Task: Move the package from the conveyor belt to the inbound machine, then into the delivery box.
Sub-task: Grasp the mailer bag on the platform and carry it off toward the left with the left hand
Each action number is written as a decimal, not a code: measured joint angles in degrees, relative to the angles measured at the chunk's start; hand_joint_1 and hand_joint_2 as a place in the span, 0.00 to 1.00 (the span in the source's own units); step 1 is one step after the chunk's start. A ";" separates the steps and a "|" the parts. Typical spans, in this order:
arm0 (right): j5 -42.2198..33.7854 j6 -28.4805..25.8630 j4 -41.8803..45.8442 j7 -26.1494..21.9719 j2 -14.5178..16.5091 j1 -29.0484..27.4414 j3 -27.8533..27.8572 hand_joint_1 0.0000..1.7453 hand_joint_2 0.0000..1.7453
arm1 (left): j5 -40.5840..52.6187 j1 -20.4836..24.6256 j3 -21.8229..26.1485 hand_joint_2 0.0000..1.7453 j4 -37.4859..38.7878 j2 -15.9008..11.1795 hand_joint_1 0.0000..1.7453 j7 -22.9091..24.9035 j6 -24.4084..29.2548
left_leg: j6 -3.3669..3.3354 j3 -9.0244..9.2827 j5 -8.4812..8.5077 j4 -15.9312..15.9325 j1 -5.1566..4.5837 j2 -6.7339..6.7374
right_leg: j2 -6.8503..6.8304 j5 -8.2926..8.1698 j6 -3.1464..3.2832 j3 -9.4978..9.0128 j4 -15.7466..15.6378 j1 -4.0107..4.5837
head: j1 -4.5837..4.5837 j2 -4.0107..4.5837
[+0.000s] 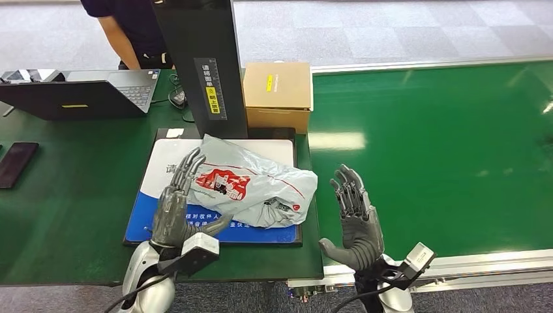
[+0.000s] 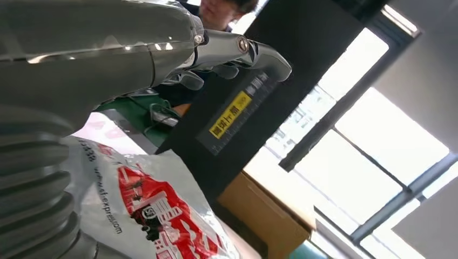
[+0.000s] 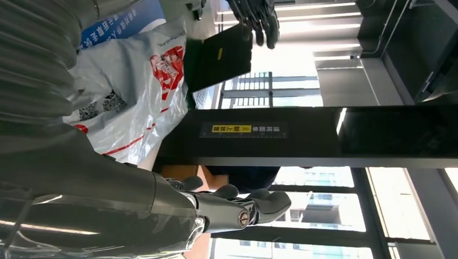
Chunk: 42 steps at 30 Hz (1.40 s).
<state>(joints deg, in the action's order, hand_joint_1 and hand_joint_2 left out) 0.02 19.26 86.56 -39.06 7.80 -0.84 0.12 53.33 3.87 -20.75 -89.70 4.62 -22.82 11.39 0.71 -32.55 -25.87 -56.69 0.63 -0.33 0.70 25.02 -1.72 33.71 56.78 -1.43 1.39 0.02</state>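
The left robot hand point(image 1: 175, 205) is open near the package point(image 1: 251, 186), a crumpled grey poly bag with red printing, lying on the inbound machine's platform point(image 1: 156, 171). The right robot hand point(image 1: 354, 218) is open beside it. A cardboard box point(image 1: 277, 94) sits beyond.

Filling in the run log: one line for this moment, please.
package: on inbound machine plate | left robot hand: near package | right robot hand: open, apart
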 joint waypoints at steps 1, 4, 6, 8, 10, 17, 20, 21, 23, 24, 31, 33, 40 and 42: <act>0.34 -0.07 0.08 0.00 0.10 -0.30 0.01 0.00 1.00 | 0.82 1.25 -0.76 1.00 1.01 -0.37 0.00 0.52 -0.80 | 0.00 0.01 0.01 0.00 0.00 0.00 | 0.00 0.00 0.00 0.00 0.00 0.00 | 0.00 0.00; 1.04 -0.20 0.74 0.01 0.39 -1.13 0.11 0.00 1.00 | 2.66 5.68 -3.12 1.00 5.25 -1.47 0.00 1.78 -3.30 | 0.01 0.02 0.03 -0.01 0.00 0.00 | 0.00 -0.01 0.01 -0.01 0.00 0.00 | 0.01 0.00; 1.13 -0.17 1.41 0.02 0.55 -1.82 0.23 0.00 1.00 | 3.10 9.01 -4.57 1.00 8.68 -2.06 0.00 2.26 -4.28 | 0.01 0.03 0.04 -0.01 0.00 0.00 | 0.00 -0.02 0.02 -0.02 0.01 0.00 | 0.00 0.00; 1.12 -0.10 2.04 0.01 0.59 -2.65 0.44 0.00 1.00 | 3.38 12.23 -5.85 1.00 12.45 -2.52 0.00 2.71 -4.97 | 0.01 0.03 0.04 -0.01 0.00 0.00 | 0.00 -0.02 0.02 -0.02 0.01 0.00 | 0.00 0.00; 1.10 -0.05 2.51 -0.10 0.58 -3.46 0.71 0.00 1.00 | 3.66 14.92 -6.95 1.00 16.19 -2.93 0.00 3.03 -5.43 | 0.02 0.03 0.04 0.00 0.00 0.01 | 0.01 -0.02 0.02 -0.02 0.01 0.00 | 0.01 0.00; 1.03 -0.89 4.12 -0.74 0.57 -5.99 1.64 0.00 1.00 | 4.65 22.88 -10.94 1.00 29.38 -3.86 0.00 4.33 -8.93 | 0.02 0.01 0.04 0.00 0.00 0.01 | 0.01 -0.01 0.03 0.00 0.01 0.00 | 0.00 0.00; 1.45 -1.18 4.95 -0.75 0.57 -7.21 1.91 0.00 1.00 | 4.14 26.32 -12.60 1.00 36.10 -4.18 0.00 4.40 -10.22 | 0.02 0.01 0.04 0.00 0.00 0.02 | 0.02 -0.02 0.03 0.00 0.02 0.00 | -0.01 0.00; 1.73 -1.23 5.13 -0.75 0.57 -7.51 2.01 0.00 1.00 | 3.83 27.32 -13.12 1.00 38.10 -4.32 0.00 4.48 -10.87 | 0.02 0.02 0.04 0.00 0.00 0.02 | 0.02 -0.02 0.03 -0.01 0.02 0.00 | 0.00 0.00; 2.27 -1.27 5.31 -0.76 0.57 -7.88 2.18 0.00 1.00 | 3.17 29.11 -14.11 1.00 41.62 -4.63 0.00 4.66 -12.32 | 0.02 0.03 0.04 0.00 0.00 0.02 | 0.02 -0.02 0.03 -0.03 0.02 0.01 | -0.01 0.00; 2.49 -1.31 5.34 -0.76 0.57 -7.98 2.25 0.00 1.00 | 2.91 29.97 -14.59 1.00 43.20 -4.77 0.01 4.75 -13.10 | 0.02 0.05 0.04 0.00 0.00 0.02 | 0.02 -0.02 0.03 -0.06 0.02 0.01 | -0.01 0.00; 2.59 -2.16 5.44 -0.75 0.56 -8.50 3.25 0.00 1.00 | 2.30 34.30 -17.41 1.00 50.71 -4.90 1.00 5.17 -15.48 | 0.01 0.46 0.00 0.03 0.00 0.01 | 0.01 0.00 0.02 -0.48 0.00 0.00 | 0.00 0.00; 2.57 -2.20 5.57 -0.74 0.56 -8.77 3.62 0.00 1.00 | 2.01 34.82 -17.74 1.00 51.82 -4.75 1.00 5.26 -14.95 | 0.01 0.51 0.00 0.03 0.00 0.01 | 0.01 0.00 0.01 -0.53 -0.01 0.00 | 0.01 0.00; 2.85 -2.84 5.63 -0.72 0.55 -9.78 4.21 0.00 1.00 | -2.20 33.17 -16.77 1.00 51.09 -4.19 1.00 3.76 -6.87 | 0.06 0.55 0.11 0.03 0.00 0.02 | 0.01 -0.06 0.07 -0.56 0.01 0.01 | 0.00 0.00; 3.05 -3.17 5.63 -0.69 0.55 -10.10 4.31 0.00 1.00 | -3.33 31.37 -15.65 1.00 48.72 -4.18 1.00 3.31 -5.08 | 0.07 0.53 0.12 0.03 0.00 0.02 | 0.01 -0.07 0.09 -0.55 0.02 0.02 | 0.00 0.00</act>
<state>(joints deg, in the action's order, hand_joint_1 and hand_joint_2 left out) 3.08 16.09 92.19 -39.75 8.35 -10.94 4.43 50.00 35.23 -36.40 -40.98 0.44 -19.51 6.32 0.78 -32.01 -25.75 -56.66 0.64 -0.31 0.72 24.95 -1.63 33.17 56.80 -1.41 1.39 0.02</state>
